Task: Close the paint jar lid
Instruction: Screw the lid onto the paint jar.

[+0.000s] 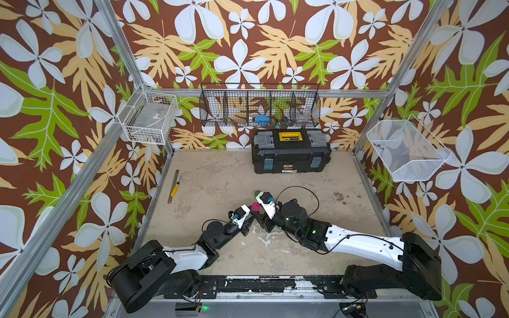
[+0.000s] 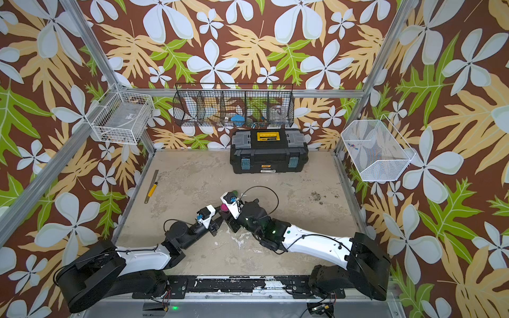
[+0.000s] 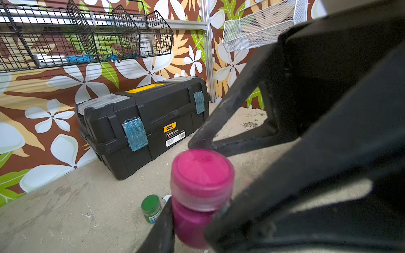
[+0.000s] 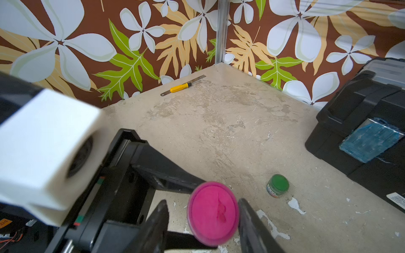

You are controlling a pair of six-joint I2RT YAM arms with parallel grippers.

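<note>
The left pincer (image 3: 191,220) is clamped on the pink jar (image 3: 189,230), well in front of the toolbox (image 1: 290,151). The lid (image 4: 213,213) sits on the jar. The right pincer (image 4: 202,201) straddles the lid, jaws parted.

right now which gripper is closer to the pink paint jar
Left. The left gripper is shut on the body of the pink paint jar, below its lid. The right gripper is open, its fingers either side of the lid, one with a clear gap.
</note>
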